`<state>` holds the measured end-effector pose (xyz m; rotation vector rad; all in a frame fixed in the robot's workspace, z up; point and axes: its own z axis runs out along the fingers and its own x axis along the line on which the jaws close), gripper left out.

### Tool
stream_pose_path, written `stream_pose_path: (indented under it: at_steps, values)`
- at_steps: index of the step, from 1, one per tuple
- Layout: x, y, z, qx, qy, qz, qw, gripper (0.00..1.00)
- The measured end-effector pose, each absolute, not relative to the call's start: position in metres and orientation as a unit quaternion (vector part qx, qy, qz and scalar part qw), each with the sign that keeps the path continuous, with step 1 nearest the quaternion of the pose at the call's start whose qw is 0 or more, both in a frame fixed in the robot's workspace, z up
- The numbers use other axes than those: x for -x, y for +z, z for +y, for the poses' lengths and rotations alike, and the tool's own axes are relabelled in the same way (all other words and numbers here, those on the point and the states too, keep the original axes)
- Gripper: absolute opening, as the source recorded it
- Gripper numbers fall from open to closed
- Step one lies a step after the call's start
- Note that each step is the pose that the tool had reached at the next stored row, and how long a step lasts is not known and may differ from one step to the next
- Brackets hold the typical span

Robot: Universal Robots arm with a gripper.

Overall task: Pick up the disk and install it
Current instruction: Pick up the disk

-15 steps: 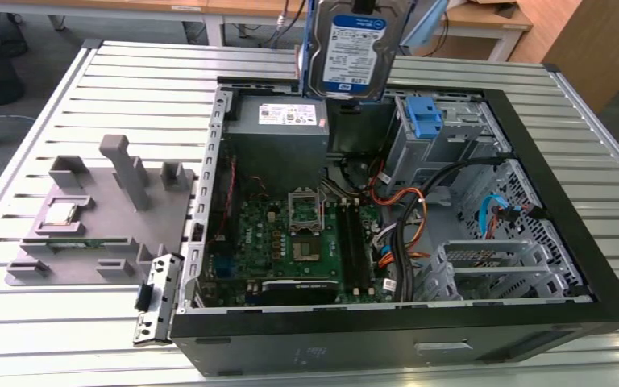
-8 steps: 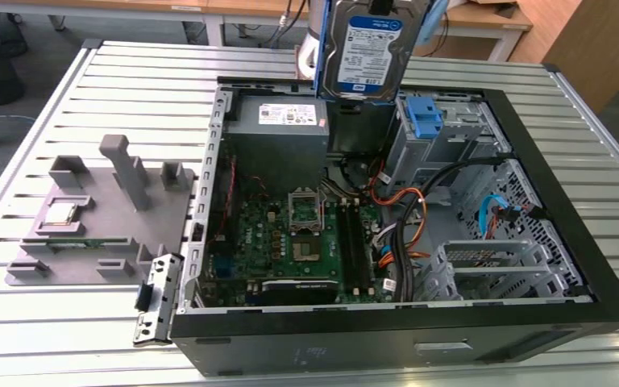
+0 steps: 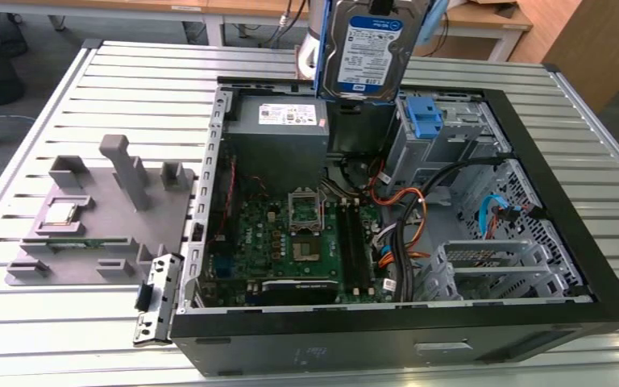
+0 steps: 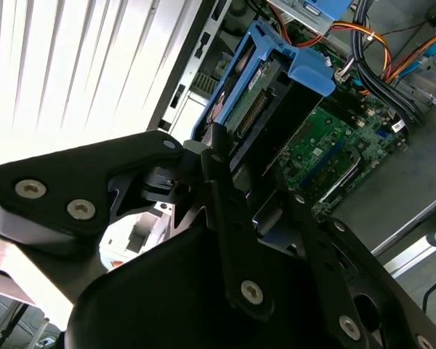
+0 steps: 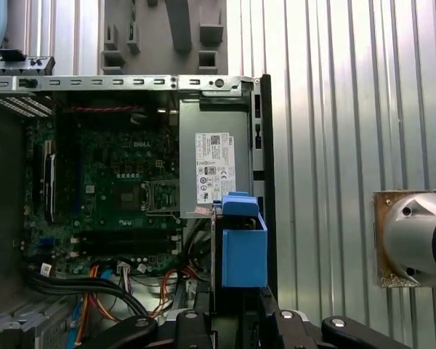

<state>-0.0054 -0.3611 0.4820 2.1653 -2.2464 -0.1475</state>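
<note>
Above the far end of the open computer case (image 3: 396, 326), the disk (image 3: 369, 48) hangs upright with its broad labelled face turned to the exterior view. Its label (image 3: 372, 56) has a blue band across the top and a white field below with dark print and barcode blocks. The gripper (image 4: 247, 167) is closed on the disk: in the second wrist view the black fingers (image 4: 218, 156) press on either side of it, and the blue carrier (image 4: 291, 62) wraps its far end. In the first wrist view the same blue carrier (image 5: 243, 247) stands out past the gripper (image 5: 240, 302), just beside the grey power-supply box (image 5: 214, 145). That box bears a white sticker (image 5: 216, 169) with barcodes, small symbols and lines of fine print. In the exterior view the disk's lower edge sits over the gap between the power-supply box (image 3: 277, 137) and the blue latch piece (image 3: 424, 119). The green motherboard (image 3: 288, 242) lies on the case floor, with white lettering on it. Orange cables (image 3: 412, 201) loop beside it. The case rests on a slatted metal table (image 3: 62, 343), and a grey fixture (image 3: 84, 218) lies on the table at the exterior view's left.
</note>
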Motion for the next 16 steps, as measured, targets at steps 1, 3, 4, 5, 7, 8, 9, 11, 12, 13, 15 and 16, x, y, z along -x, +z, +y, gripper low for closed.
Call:
stream_pose_path:
  at_steps: [1, 3, 4, 5, 7, 8, 9, 11, 12, 13, 15, 16]
  values:
    - [0.005, 0.482, -0.362, -0.693, -0.047, -0.719, 0.009, 0.35]
    - [0.005, 0.482, -0.363, -0.693, -0.047, -0.719, 0.009, 0.35]
    - [0.005, 0.482, -0.364, -0.693, -0.047, -0.719, 0.009, 0.35]
    - [0.005, 0.482, -0.365, -0.693, -0.047, -0.719, 0.009, 0.35]
    - [0.005, 0.482, -0.367, -0.693, -0.047, -0.719, 0.009, 0.35]
    - [0.005, 0.482, -0.368, -0.693, -0.047, -0.719, 0.009, 0.35]
    - [0.005, 0.482, -0.369, -0.693, -0.047, -0.719, 0.009, 0.35]
    - [0.004, 0.482, -0.371, -0.693, -0.047, -0.719, 0.009, 0.35]
    - [0.004, 0.482, -0.372, -0.693, -0.047, -0.719, 0.009, 0.35]
    - [0.004, 0.482, -0.373, -0.693, -0.047, -0.719, 0.009, 0.35]
    - [0.004, 0.482, -0.374, -0.693, -0.047, -0.719, 0.009, 0.35]
    - [0.004, 0.482, -0.375, -0.693, -0.047, -0.719, 0.009, 0.35]
